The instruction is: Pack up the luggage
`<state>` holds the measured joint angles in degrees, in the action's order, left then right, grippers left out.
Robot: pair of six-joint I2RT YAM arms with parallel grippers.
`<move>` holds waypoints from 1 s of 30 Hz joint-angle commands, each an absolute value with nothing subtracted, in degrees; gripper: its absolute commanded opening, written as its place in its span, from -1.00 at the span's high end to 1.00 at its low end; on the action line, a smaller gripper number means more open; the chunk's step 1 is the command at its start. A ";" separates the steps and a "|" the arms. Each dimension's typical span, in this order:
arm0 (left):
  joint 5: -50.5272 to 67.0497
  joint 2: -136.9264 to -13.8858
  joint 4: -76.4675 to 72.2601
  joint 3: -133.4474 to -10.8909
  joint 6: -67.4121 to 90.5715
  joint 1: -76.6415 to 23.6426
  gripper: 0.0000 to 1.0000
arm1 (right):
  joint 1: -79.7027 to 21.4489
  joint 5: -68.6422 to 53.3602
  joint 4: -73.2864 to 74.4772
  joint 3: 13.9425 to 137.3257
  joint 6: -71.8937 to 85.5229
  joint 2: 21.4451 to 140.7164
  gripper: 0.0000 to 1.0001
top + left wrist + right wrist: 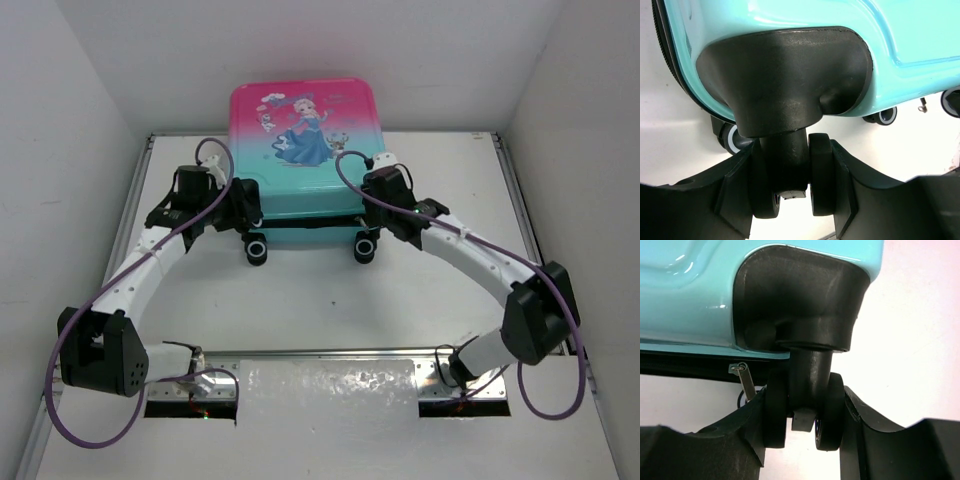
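- My left gripper [790, 165] is pinching the near-left caster [820, 172], a black twin-wheel unit on a stubby stem. One finger is pressed flat against each wheel face.
- My right gripper [805, 410] is likewise clamped on the near-right caster [812, 370], with its pads against both wheels.
- Two more black wheels [257, 248] stand free at the near edge, between my grippers.
- A small metal zip pull [742, 372] hangs at the seam beside the right caster. I cannot tell whether the zip is run shut.
- The luggage [305, 190] is a small glossy hard-shell suitcase, teal at the near end and fading to pink at the far end. It lies flat at the far middle of the white table [320, 310], wheels toward me and lid up.
- Handling, in my judgement: the shell is stiff, smooth and slippery, and probably light. It should slide readily on the table.
- The casters give positive purchase, but they swivel and roll, so the case may yaw under an uneven pull. To raise the lid, the seam rim looks the better hold.
- Markings: there is a cartoon princess print [303, 135] in a blue dress. Faint script [340, 98] near the far edge is too small to read. No brand is legible.
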<state>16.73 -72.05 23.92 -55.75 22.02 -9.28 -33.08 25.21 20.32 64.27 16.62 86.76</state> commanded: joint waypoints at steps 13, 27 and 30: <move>29.44 -70.84 19.77 -54.67 17.75 -11.95 0.90 | -33.66 24.70 18.37 58.45 14.68 70.93 1.00; 28.12 -71.54 20.57 -54.76 17.40 -11.95 0.93 | -37.07 26.80 16.62 55.29 14.15 67.87 -0.98; 27.95 -71.63 20.65 -54.76 17.49 -11.95 0.99 | -37.97 26.64 10.22 47.48 15.38 62.77 -0.98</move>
